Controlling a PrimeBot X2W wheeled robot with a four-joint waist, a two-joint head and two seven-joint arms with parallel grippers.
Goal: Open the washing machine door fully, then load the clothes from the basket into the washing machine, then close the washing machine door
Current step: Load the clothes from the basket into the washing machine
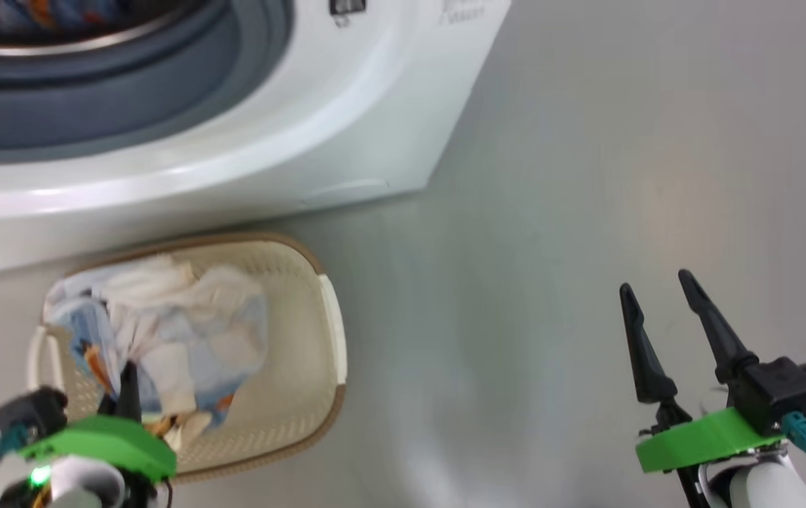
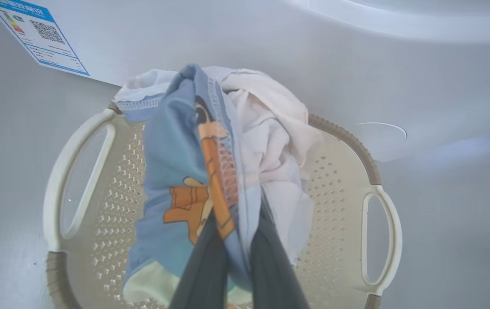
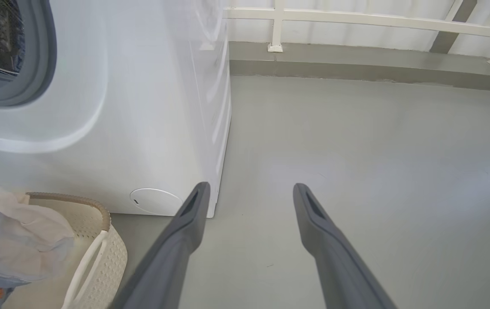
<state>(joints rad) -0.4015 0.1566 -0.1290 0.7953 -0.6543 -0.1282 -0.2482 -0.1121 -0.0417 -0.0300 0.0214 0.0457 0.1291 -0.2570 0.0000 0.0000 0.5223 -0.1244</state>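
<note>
Washing machine [image 1: 346,127]: I count one, white, filling my head view from 9 to 12 o'clock. Its opening, ringed by one grey-blue gasket [image 1: 128,99], is uncovered.
Basket [image 1: 332,331]: one, cream with a brown rim, on the grey floor [image 1: 586,212] at 7 o'clock, just in front of the washer. I see its two side handles [image 2: 382,240] in my left wrist view.
Clothes [image 1: 184,324]: a heap in the basket. I can make out one light-blue printed piece [image 2: 176,163] and one cream-white piece [image 2: 270,128]; any more I cannot count.
Left gripper [image 1: 128,384]: at 7 o'clock over the basket's near edge, its two fingers [image 2: 210,257] clenched on the blue printed fabric.
Right gripper [image 1: 656,282]: at 4 o'clock over bare floor, well apart from the basket. Its two fingers [image 3: 193,214] are spread wide, grasping nothing.
Label sticker [image 2: 39,36]: one, blue-edged, on the washer front at 10 o'clock in my left wrist view.
Round cap [image 3: 155,201]: one, low on the washer front near its corner.
</note>
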